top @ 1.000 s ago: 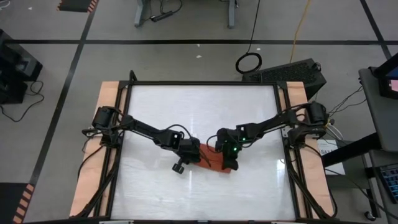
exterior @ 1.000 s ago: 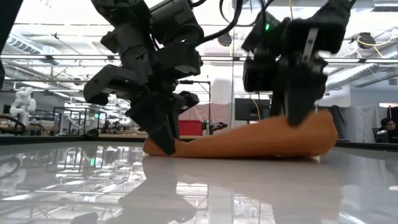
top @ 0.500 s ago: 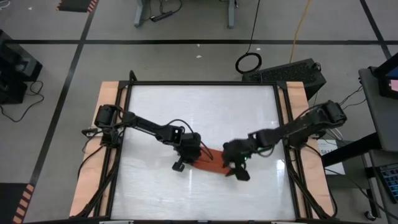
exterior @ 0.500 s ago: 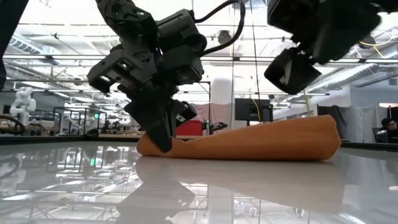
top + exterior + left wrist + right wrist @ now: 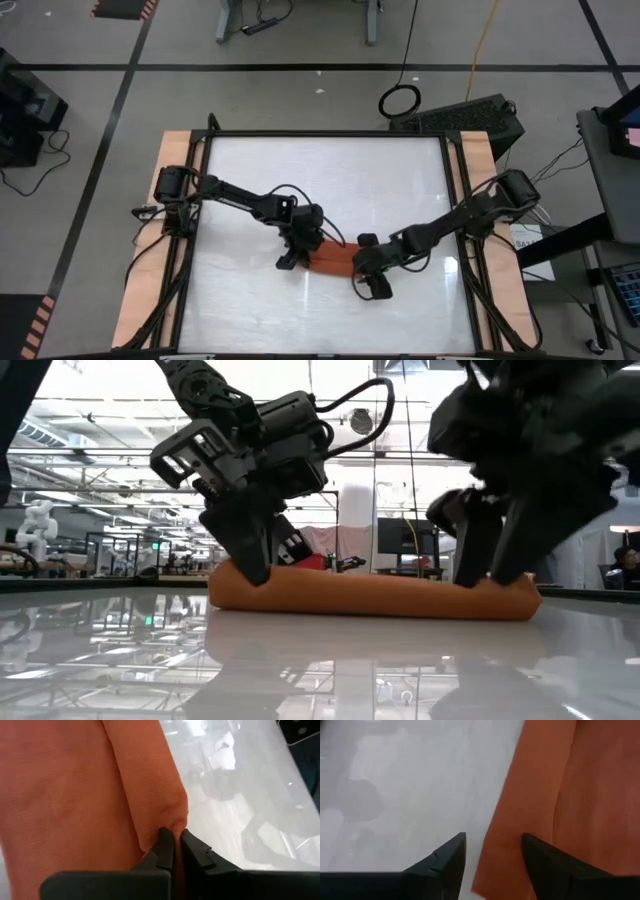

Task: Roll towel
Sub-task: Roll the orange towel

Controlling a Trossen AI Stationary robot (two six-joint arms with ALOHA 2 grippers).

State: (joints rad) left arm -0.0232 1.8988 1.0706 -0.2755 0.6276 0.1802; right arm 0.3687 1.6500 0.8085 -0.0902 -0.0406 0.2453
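The rust-orange towel point(image 5: 333, 258) lies as a low, long bundle point(image 5: 380, 595) on the white table, a little near of centre. My left gripper point(image 5: 303, 252) is at its left end, shut on the cloth point(image 5: 176, 840). My right gripper point(image 5: 360, 266) stands open over the towel's right end point(image 5: 500, 592). In the right wrist view one finger point(image 5: 445, 860) is above bare table and the other point(image 5: 550, 865) above the cloth, with the towel's edge point(image 5: 495, 845) between them. Whether they touch the cloth I cannot tell. My left gripper pinches a small pucker of the towel's edge point(image 5: 167, 822) between its two fingertips, at the bundle's left end point(image 5: 235, 582). The fingers slant down from the table's far left. The towel rests on the table, slack.
Glossy white tabletop point(image 5: 300, 170) spreads on every side of the towel. Wooden strips point(image 5: 150, 250) and a black frame run along the table's left and right edges. Beyond the far edge the low view shows a workshop room.
My right gripper has opened and let go of the towel's right end, risen, swung toward the near edge, then come down open over that end. The right end, held raised a second ago, has dropped, so the bundle lies low and long. My left gripper stays shut on the left end.
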